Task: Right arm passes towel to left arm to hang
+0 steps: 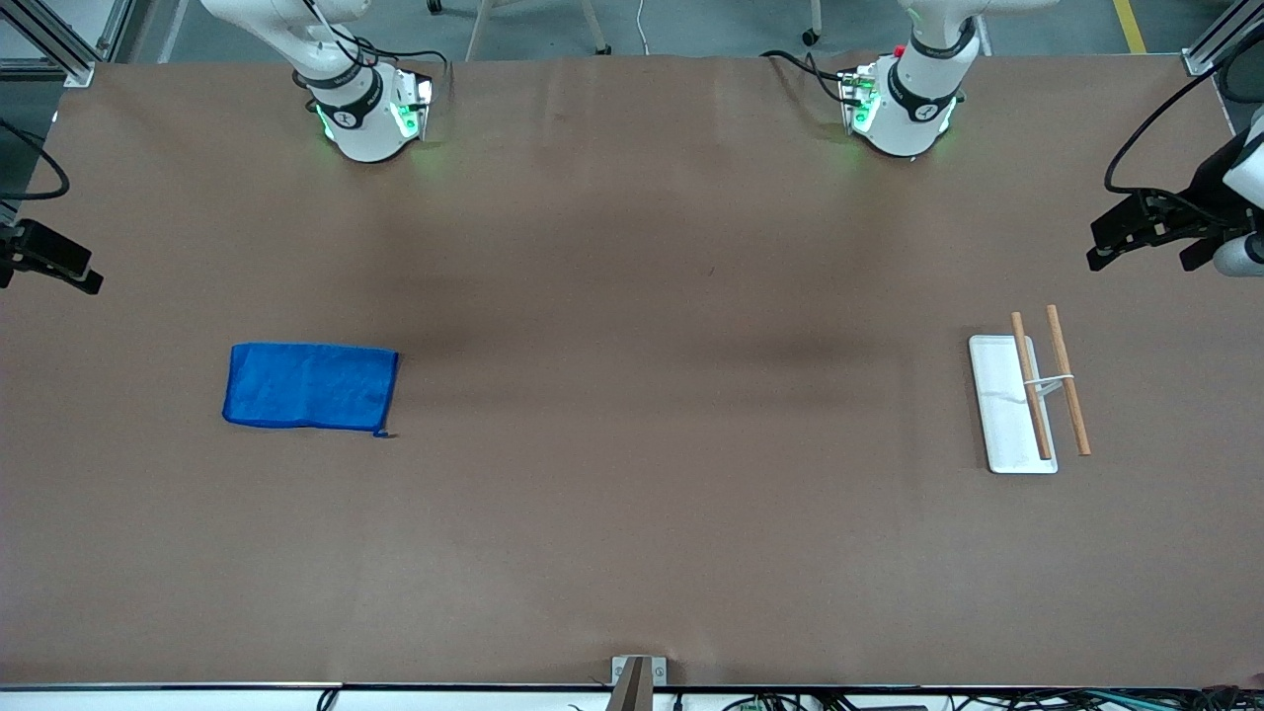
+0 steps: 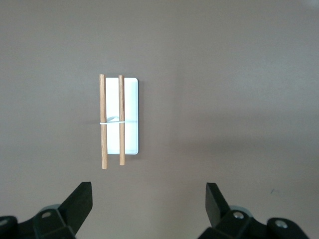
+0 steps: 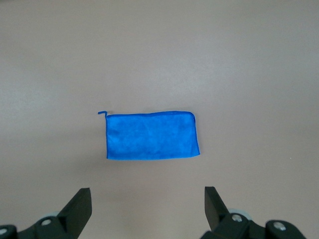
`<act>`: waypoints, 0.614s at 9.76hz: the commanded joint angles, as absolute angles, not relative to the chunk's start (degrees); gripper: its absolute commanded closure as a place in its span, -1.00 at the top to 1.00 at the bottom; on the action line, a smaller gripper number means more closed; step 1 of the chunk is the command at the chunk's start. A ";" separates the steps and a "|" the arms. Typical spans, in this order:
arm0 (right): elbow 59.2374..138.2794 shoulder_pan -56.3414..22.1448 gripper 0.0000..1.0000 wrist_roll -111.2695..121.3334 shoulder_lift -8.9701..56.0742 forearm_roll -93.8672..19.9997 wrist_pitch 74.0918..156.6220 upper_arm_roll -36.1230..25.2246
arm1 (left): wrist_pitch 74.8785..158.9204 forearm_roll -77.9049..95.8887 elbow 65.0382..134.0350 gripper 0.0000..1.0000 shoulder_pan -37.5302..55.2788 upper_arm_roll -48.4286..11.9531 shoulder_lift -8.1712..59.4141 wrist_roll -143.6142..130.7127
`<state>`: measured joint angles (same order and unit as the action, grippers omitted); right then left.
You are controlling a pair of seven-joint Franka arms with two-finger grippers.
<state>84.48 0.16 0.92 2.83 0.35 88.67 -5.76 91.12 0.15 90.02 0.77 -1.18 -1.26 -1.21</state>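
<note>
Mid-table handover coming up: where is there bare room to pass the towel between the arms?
The widest bare stretch of table lies between the towel and the rack. The only occupied spots are those two, one toward each arm's end. Left gripper and right gripper hang open, high over them.

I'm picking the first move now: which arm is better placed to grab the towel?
Right. The towel lies flat toward the right arm's end of the table, and the right pincer hangs open over it. The left pincer, also open, is up over the rack at the left arm's end.
</note>
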 commanded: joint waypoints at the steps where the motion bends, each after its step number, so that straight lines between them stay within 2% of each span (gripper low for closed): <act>1: 85.69 0.44 1.00 0.26 1.76 -0.17 88.77 -5.80 | 90.27 -0.35 91.41 1.00 0.88 -1.49 -1.32 -1.23; 6: 86.31 0.27 1.00 0.44 2.02 0.09 89.20 -5.89 | 89.03 0.52 89.13 1.00 0.70 -1.32 -0.36 -3.25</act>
<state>84.75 0.18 0.88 2.84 0.35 88.64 -5.92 89.92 0.16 89.34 0.78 -1.23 -1.29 -2.64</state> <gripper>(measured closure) 0.000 0.000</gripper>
